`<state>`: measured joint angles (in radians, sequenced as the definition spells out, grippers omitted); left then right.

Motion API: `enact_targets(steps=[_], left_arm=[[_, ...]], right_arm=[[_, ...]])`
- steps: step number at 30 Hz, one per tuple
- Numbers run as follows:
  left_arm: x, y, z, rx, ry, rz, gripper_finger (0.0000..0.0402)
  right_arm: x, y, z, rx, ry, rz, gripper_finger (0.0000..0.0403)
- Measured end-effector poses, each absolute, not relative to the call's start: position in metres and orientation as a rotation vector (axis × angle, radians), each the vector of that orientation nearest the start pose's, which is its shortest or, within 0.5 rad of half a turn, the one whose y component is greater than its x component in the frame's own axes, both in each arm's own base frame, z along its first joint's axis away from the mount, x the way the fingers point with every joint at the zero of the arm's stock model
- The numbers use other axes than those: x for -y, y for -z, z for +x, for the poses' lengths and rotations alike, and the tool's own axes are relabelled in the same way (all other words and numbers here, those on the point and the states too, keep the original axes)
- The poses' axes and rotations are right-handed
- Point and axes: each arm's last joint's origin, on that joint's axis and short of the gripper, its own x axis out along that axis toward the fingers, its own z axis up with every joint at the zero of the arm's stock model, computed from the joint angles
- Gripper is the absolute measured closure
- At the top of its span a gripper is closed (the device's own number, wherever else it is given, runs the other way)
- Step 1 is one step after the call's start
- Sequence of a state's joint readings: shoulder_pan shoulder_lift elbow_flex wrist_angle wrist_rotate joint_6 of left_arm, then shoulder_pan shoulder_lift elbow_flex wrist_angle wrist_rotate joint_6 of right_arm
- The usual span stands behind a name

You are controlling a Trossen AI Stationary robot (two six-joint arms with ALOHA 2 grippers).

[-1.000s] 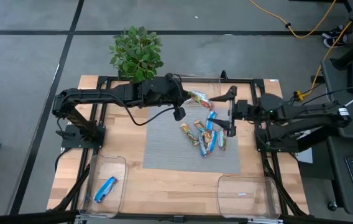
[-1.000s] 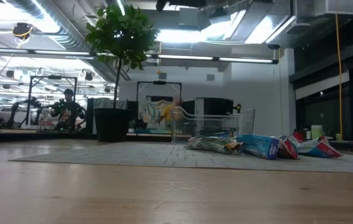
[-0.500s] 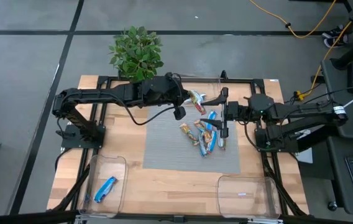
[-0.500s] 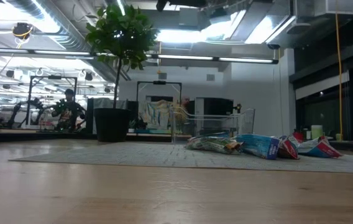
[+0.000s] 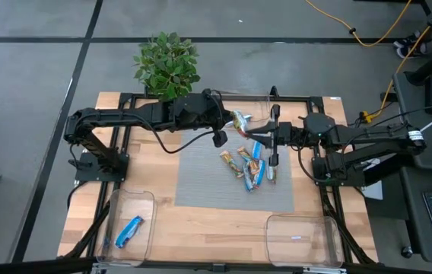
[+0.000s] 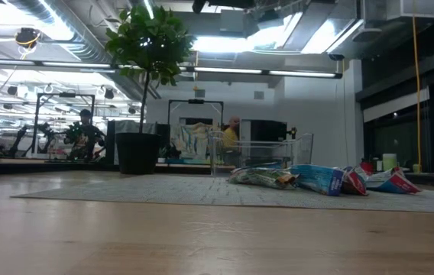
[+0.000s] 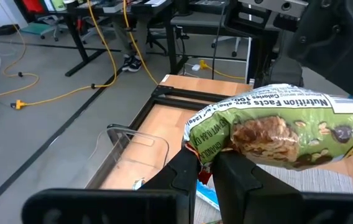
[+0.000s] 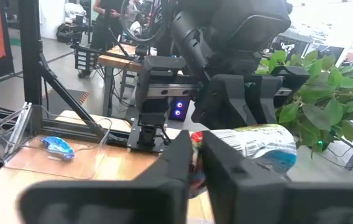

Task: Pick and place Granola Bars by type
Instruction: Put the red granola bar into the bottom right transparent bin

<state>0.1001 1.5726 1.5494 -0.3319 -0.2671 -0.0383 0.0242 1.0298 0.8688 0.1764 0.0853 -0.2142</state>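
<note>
A green-wrapped granola bar (image 5: 241, 119) hangs above the far part of the grey mat (image 5: 201, 183), between my two grippers. My left gripper (image 5: 230, 122) reaches in from the table's left and is shut on one end of the bar. My right gripper (image 5: 249, 132) comes from the table's right and is shut on its other end. Several more granola bars (image 5: 251, 164), blue, silver and orange-red, lie in a loose heap on the mat. One blue bar (image 5: 128, 228) lies in the near left bin (image 5: 144, 199). My left gripper pinches the green bar's crimped end (image 7: 202, 151) between its two fingers, which come roughly level from the table's left. The bar (image 7: 276, 127) sticks out past the fingertips, clear of the table. My right gripper pinches the bar's opposite, red-edged end (image 8: 194, 140) between its two fingers (image 8: 179, 155), coming level from the table's right. The bar's body (image 8: 260, 144) shows beside the fingers, lifted clear.
A clear bin (image 5: 300, 236) stands at the near right and another clear bin (image 6: 259, 151) at the far edge behind the mat. A potted plant (image 5: 168, 65) stands at the far edge, left of centre. Bare wood lies between the two near bins.
My right gripper has moved toward the table's left, up to the green bar held by my left gripper, and its wide-open fingers have shut on the bar's free end. The left gripper and the bar have stayed in place.
</note>
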Motion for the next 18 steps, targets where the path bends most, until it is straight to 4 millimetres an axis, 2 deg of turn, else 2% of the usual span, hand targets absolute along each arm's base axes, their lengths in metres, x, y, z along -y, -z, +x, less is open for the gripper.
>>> enact_targets(steps=[2, 12, 15, 18], left_arm=[[-0.0432, -0.3885, 0.3540, -0.349, -0.370, -0.008, 0.0368], [-0.0432, -0.3885, 0.3540, -0.349, -0.370, -0.008, 0.0368], [-0.0432, -0.3885, 0.3540, -0.349, -0.370, -0.008, 0.0368], [-0.0432, -0.3885, 0.3540, -0.349, -0.370, -0.008, 0.0368]], right_arm=[[-0.0032, -0.3512, 0.2321, 0.009, 0.062, -0.214, 0.0393], [-0.0032, -0.3513, 0.2320, 0.009, 0.063, -0.218, 0.0393], [-0.0032, -0.3512, 0.2320, 0.009, 0.063, -0.219, 0.0377], [-0.0031, -0.3512, 0.2320, 0.008, 0.063, -0.220, 0.0346]])
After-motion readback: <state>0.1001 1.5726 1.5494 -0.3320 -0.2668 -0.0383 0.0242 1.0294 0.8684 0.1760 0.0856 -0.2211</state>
